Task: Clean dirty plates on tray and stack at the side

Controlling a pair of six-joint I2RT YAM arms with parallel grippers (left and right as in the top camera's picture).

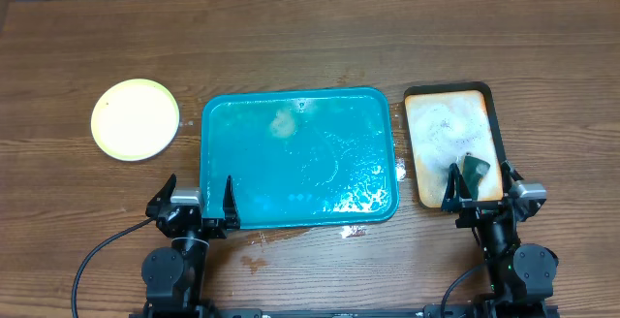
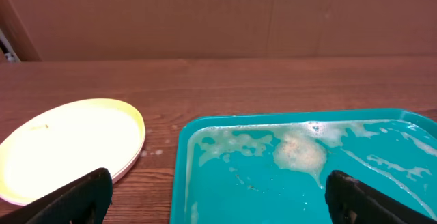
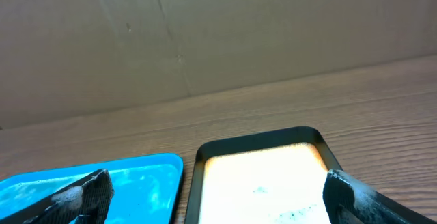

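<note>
The tray [image 1: 298, 93] is cleared, a plate [image 1: 135, 118] is set aside on the desk [image 1: 291, 37], and the left gripper [image 1: 201, 182] and right gripper [image 1: 480, 177] are held wide, empty.

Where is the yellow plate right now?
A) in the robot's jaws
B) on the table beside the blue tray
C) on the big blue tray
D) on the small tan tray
B: the yellow plate sits on the wooden table, apart from the blue tray, which holds only soapy water.
</note>
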